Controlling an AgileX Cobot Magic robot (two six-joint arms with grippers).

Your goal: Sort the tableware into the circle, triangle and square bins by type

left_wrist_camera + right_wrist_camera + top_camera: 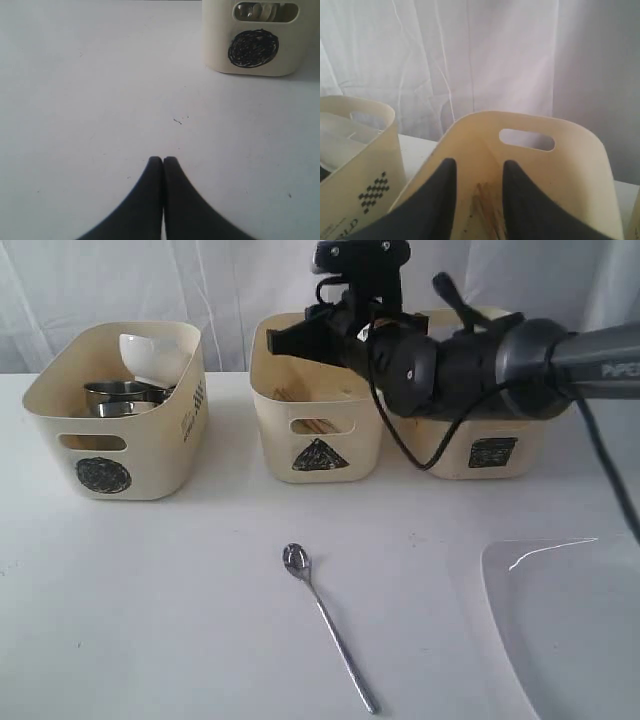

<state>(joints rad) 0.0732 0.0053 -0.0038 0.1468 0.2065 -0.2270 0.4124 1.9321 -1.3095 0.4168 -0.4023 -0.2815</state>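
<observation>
Three bins are standing in a row along the tabletop (150, 590) edge by the curtain (230, 280). The circle bin (150, 465) is sitting toward the left corner, the triangle bin (270, 450) mid-edge and the square bin (530, 445) to the right.

The circle bin is holding steel ware (120, 397) and a white bowl (150, 352) that is leaning against its back wall. Chopsticks (481, 205) are lying inside the triangle bin.

The spoon (325, 625) is lying alone on the bare middle of the tabletop, toward the near edge. Its bowl end is pointing at the triangle bin and its handle is slanting toward the near right. The plate (570, 630) is lying flat in the near right corner, well apart from the spoon.

The right gripper (477, 167) is hanging above the triangle bin, released, with its fingers spread and nothing between them. The left gripper (163, 159) is hovering above the tabletop, well short of the circle bin, clenched with its fingertips touching and grasping nothing.
</observation>
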